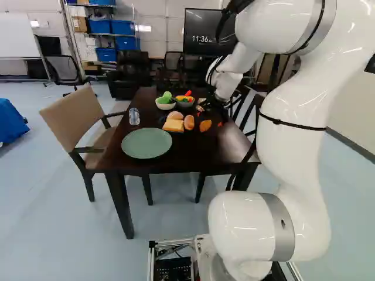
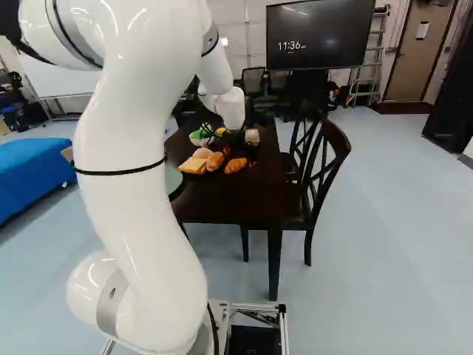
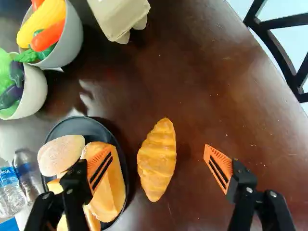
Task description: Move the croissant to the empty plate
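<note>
My gripper hangs over the far part of the table in the left base view. In the wrist view the gripper stands wide open. The golden croissant lies on the bare wood below, lined up with the gap between the orange pads and touched by neither. One finger is above a dark plate of bread pieces; the other is over bare table. The croissant also shows in the left base view. Nearer the base, a pale green plate has nothing on it.
Two bowls of toy vegetables stand beyond the bread. An egg carton lies ahead of the gripper. A plastic bottle stands left of the bread in the left base view. Chairs flank the dark table.
</note>
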Available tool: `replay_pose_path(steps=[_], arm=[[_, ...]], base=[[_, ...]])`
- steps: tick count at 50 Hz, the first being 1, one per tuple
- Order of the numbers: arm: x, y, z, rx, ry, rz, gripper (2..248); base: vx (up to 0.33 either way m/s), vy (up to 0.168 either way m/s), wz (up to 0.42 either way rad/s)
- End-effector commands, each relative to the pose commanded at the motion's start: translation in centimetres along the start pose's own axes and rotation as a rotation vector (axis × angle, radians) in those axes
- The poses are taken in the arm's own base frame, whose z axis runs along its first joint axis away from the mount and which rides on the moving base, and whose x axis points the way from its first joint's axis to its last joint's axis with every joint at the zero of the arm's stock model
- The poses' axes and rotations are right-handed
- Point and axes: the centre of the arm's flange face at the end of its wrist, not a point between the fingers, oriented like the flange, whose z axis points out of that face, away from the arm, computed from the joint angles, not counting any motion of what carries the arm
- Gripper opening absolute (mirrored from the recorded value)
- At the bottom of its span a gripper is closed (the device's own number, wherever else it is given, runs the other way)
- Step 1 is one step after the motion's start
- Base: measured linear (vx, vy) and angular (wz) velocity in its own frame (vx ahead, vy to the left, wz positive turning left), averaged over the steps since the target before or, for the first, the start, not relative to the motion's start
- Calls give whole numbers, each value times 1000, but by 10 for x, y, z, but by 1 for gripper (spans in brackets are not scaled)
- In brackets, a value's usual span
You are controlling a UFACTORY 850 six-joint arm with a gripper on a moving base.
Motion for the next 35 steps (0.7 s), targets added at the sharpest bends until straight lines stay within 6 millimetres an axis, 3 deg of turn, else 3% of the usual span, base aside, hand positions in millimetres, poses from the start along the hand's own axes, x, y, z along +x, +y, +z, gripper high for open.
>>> replay_pose_path(steps=[35], arm=[[0,1,0,0,0,1,247]], base=[[0,0,0]])
